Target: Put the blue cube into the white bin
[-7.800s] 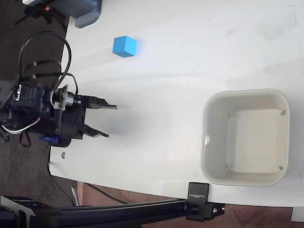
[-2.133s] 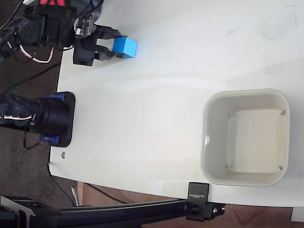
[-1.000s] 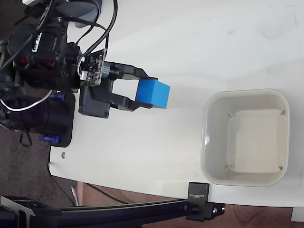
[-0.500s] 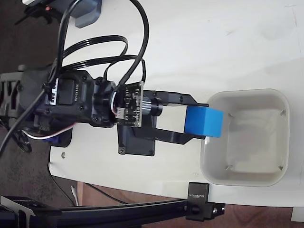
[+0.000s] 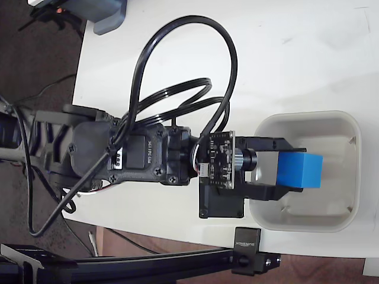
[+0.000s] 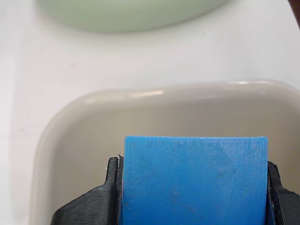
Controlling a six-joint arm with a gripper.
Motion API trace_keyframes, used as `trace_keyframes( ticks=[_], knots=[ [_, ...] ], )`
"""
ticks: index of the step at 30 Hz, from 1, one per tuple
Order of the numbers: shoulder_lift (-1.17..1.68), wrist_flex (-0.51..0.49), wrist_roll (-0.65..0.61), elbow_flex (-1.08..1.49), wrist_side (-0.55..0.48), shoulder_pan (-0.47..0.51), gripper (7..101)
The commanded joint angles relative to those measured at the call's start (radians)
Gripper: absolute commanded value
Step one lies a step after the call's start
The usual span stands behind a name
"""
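The blue cube (image 5: 299, 170) hangs above the inside of the white bin (image 5: 331, 120), clamped between the black fingers of my gripper (image 5: 290, 170). My arm reaches in from the left of the fixed view and hides the bin's left wall. The wrist view has the blue cube (image 6: 194, 180) filling its lower middle, one black finger (image 6: 96, 204) pressed on each side. Behind it lies the bin's rounded far rim (image 6: 154, 93). I cannot tell how high the cube is above the bin floor.
A pale green rounded object (image 6: 126, 14) lies beyond the bin at the top of the wrist view. A grey-blue box (image 5: 106, 15) sits at the table's top left in the fixed view. A black clamp (image 5: 251, 251) grips the near table edge below the bin.
The arm has carried the cube rightward, from the bin's left rim half a second ago to over the bin's inside now. Much earlier the cube lay on the table and the gripper was open.
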Motion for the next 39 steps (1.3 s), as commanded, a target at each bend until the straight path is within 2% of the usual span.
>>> trace_keyframes(
  ticks=[1,3,7,8,12,16,19,21,24,28,33,39],
  knots=[
    [0.049,0.015,-0.015,-0.074,0.002,0.008,57.3],
    [0.058,0.028,-0.021,-0.072,0.014,0.003,76.6],
    [0.097,0.044,-0.028,-0.052,0.012,-0.006,97.8],
    [0.118,0.044,-0.029,-0.032,0.014,-0.011,100.0],
    [0.241,0.018,-0.040,0.097,0.043,-0.035,100.3],
    [0.463,0.121,-0.055,0.285,0.129,-0.097,100.3],
    [0.747,0.092,-0.052,0.606,0.241,-0.172,100.3],
    [0.937,0.075,-0.055,0.827,0.276,-0.204,100.3],
    [1.218,0.043,-0.052,1.146,0.267,-0.219,100.3],
    [1.489,0.049,-0.041,1.427,0.252,-0.238,100.3],
    [1.706,0.107,-0.029,1.600,0.293,-0.299,100.3],
    [1.940,0.166,-0.034,1.767,0.296,-0.307,100.3]
  ],
)
